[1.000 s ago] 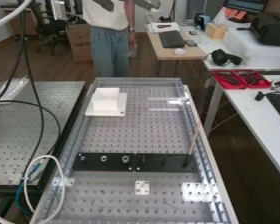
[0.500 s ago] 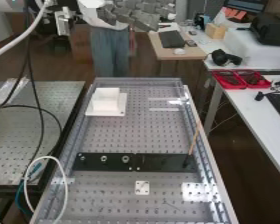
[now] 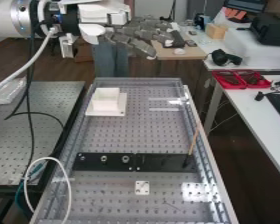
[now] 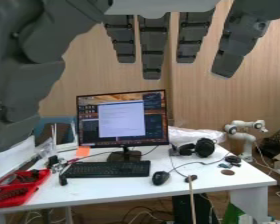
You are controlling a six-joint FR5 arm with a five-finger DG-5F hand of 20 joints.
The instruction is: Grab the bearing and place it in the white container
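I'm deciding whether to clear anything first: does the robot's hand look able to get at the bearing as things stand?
Probably yes: the hand looks open and empty, and the bearing stands uncovered on the black bar. The larger nut close beside it may make the grasp tight.

a monitor (image 4: 122, 119) stands on a white desk (image 4: 104, 188) behind a black keyboard (image 4: 107, 169).

Bright indoor light leaves white glare on the perforated metal bench (image 3: 111, 135) and dark shade on the floor (image 3: 227, 167), while the wrist view shows a glowing monitor (image 4: 122, 120) above a brightly lit desk (image 4: 111, 189).
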